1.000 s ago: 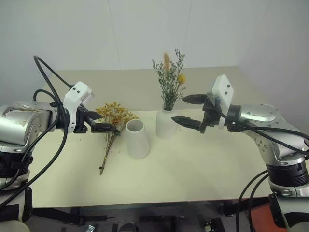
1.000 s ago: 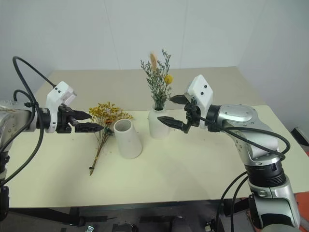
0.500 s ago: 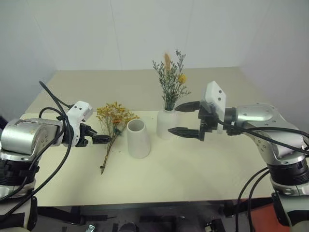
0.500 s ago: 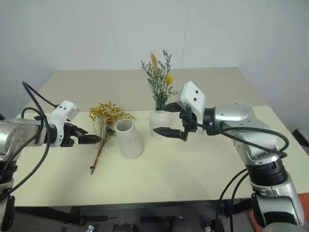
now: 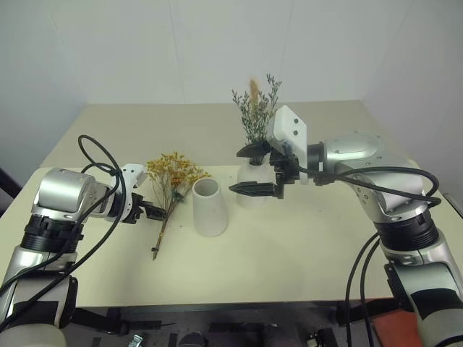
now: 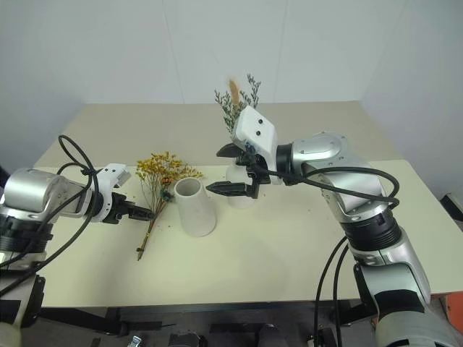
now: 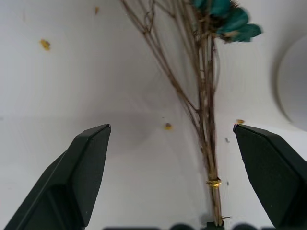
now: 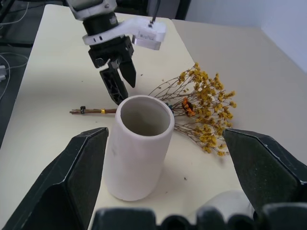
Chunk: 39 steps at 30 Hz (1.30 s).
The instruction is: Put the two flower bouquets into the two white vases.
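The bushy yellow bouquet (image 5: pixel 172 172) lies flat on the table, its stems (image 7: pixel 207 139) running toward the front edge. My left gripper (image 5: pixel 155 211) is low over those stems, open, and they pass between its fingers (image 7: pixel 81 177) without touching. Right of the bouquet stands the wide-mouthed smooth vase (image 5: pixel 210 207), holding nothing. The green-sprigged bouquet (image 5: pixel 257 119) stands in the bottle-shaped vase (image 5: pixel 252 194). My right gripper (image 5: pixel 234 171) hangs open in front of that vase, pointing toward the wide vase (image 8: pixel 139 148), nothing in its jaws.
The cream table (image 5: pixel 304 246) has open room on its right half and along the front. Small yellow crumbs (image 7: pixel 44 44) lie near the stems. A white wall rises behind the far edge.
My left gripper sank to the table at the yellow bouquet's stems and rolled. My right gripper slid left, in front of the bottle-shaped vase. Both stayed open.
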{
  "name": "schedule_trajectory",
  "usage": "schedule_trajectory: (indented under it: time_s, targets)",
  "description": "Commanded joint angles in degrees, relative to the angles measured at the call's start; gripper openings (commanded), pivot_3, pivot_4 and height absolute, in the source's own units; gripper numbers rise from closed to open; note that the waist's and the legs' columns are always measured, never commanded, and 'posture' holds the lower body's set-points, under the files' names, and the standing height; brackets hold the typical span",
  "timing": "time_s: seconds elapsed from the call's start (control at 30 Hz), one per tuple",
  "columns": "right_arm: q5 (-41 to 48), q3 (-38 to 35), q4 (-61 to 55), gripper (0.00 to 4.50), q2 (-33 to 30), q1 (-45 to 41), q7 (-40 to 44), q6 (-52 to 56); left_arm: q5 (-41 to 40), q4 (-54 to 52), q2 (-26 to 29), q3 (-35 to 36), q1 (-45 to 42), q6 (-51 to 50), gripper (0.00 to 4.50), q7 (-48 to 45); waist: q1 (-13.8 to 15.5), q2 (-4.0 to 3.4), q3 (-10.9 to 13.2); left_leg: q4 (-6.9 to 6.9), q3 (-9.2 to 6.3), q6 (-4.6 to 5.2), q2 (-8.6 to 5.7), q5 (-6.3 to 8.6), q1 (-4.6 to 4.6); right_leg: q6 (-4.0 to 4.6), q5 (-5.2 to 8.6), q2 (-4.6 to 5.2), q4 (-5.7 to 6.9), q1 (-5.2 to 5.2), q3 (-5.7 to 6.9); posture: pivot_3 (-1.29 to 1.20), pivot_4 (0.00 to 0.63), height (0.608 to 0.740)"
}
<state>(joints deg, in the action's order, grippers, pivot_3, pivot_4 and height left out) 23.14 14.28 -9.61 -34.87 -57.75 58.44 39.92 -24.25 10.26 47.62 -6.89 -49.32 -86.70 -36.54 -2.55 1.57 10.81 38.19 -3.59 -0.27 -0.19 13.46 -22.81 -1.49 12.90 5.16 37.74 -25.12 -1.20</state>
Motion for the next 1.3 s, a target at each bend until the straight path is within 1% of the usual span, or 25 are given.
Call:
schedule_trajectory:
  time_s: [0.03,0.17,0.2,0.23,0.27,0.43,0.63,0.67,0.83,0.93,1.03,1.17,1.3]
  targets:
    - [-1.3,-0.1,-0.2,4.48,0.7,-1.8,0.6,-2.4,1.7,3.4,-0.6,-1.7,-2.4,2.7,4.50,-0.2,0.0,0.00,0.0,0.00,0.00,0.00,0.00,0.00,0.00,0.00,0.00,0.00,0.00,0.00,0.00,0.00,0.150,0.740]
    - [-2.0,0.0,-0.4,4.48,1.6,-1.6,0.7,-2.6,2.5,7.3,-2.3,-2.8,-4.0,4.5,4.50,-0.8,0.0,0.00,0.0,0.01,0.01,-0.01,-0.01,0.00,-0.02,0.00,0.00,0.02,0.06,0.00,0.00,0.00,0.150,0.740]
    - [-2.1,-0.1,-0.6,4.50,1.7,-1.5,0.7,-2.6,2.7,8.0,-2.7,-3.2,-4.2,4.9,4.10,-0.9,0.0,0.00,0.0,0.01,0.00,0.00,-0.01,0.00,-0.03,0.00,0.00,0.01,0.17,0.00,0.00,0.00,0.150,0.740]
    - [-2.1,-0.1,-0.7,4.50,1.8,-1.4,0.7,-2.6,3.0,8.6,-3.0,-3.5,-4.4,5.3,3.92,-1.0,0.1,0.00,0.0,0.01,0.00,0.00,-0.01,0.00,-0.03,0.00,0.00,0.02,0.24,0.00,0.00,0.00,0.150,0.740]
    - [-2.2,-0.2,-0.8,4.50,1.8,-1.3,0.8,-2.6,3.3,9.3,-3.3,-3.8,-4.5,5.7,3.63,-1.0,0.1,0.00,0.0,0.01,0.00,0.00,-0.01,0.00,-0.03,0.00,0.00,0.01,0.23,0.00,0.00,0.00,0.150,0.740]
    - [-2.3,-0.6,-1.2,4.50,1.6,-1.0,1.0,-2.5,3.3,10.3,-3.8,-4.5,-4.7,6.4,2.08,-2.8,0.0,0.00,0.0,0.03,0.00,0.00,-0.01,0.00,-0.01,0.00,0.00,0.02,0.21,0.00,0.00,0.00,0.150,0.740]
    - [-2.3,-0.8,-1.7,4.50,1.3,-0.6,0.8,-1.9,4.0,9.8,-3.9,-4.2,-3.9,6.3,0.21,-2.9,0.0,0.00,0.0,0.03,0.00,-0.01,-0.01,0.00,-0.03,0.00,0.00,0.02,0.22,0.00,0.00,0.00,0.150,0.740]
    - [-2.3,-0.8,-1.7,4.50,1.3,-0.6,0.7,-1.8,4.2,9.7,-3.8,-3.9,-3.8,6.3,0.04,-2.6,0.0,0.00,0.0,0.03,0.00,-0.01,-0.01,0.00,-0.03,0.00,0.00,0.02,0.22,0.00,0.00,0.00,0.150,0.740]
    - [-2.2,-0.9,-2.0,4.50,1.2,-0.1,0.5,-1.6,6.4,10.2,-3.5,-1.0,-4.5,7.9,0.04,1.5,0.0,0.00,0.0,0.04,0.00,0.00,-0.01,0.00,-0.01,0.00,0.00,0.01,0.22,0.00,0.00,0.00,0.150,0.740]
    - [-2.2,-1.0,-2.1,4.50,1.2,0.1,0.3,-1.4,7.0,8.0,-2.9,1.2,-4.9,8.7,0.04,3.1,0.0,0.00,0.0,0.04,0.00,-0.01,-0.01,0.00,-0.02,0.00,0.00,0.02,0.22,-0.01,0.00,0.00,0.150,0.740]
    - [-2.2,-1.1,-2.2,4.50,1.2,0.3,0.0,-1.4,6.9,4.5,-3.3,6.3,-4.9,12.6,0.04,5.2,0.1,0.00,0.0,0.04,-0.01,-0.01,0.00,0.00,-0.06,0.00,0.00,0.02,0.22,-0.02,0.01,0.00,0.150,0.740]
    - [-2.2,-1.3,-2.2,4.50,1.0,0.7,-0.2,-1.3,2.3,-1.1,-5.1,15.5,-6.0,16.3,0.04,4.5,0.1,0.01,0.0,0.04,-0.01,-0.01,-0.01,0.00,-0.08,0.01,-0.01,0.06,0.20,-0.05,0.02,0.00,0.150,0.740]
    - [-2.1,-1.4,-2.3,4.50,0.6,1.0,-0.2,-1.2,-2.5,-6.6,-6.1,19.6,-5.7,19.6,0.04,0.7,0.1,0.00,0.0,0.04,-0.01,-0.02,-0.02,0.00,-0.07,0.01,-0.01,0.07,0.19,-0.04,0.02,0.00,0.150,0.740]
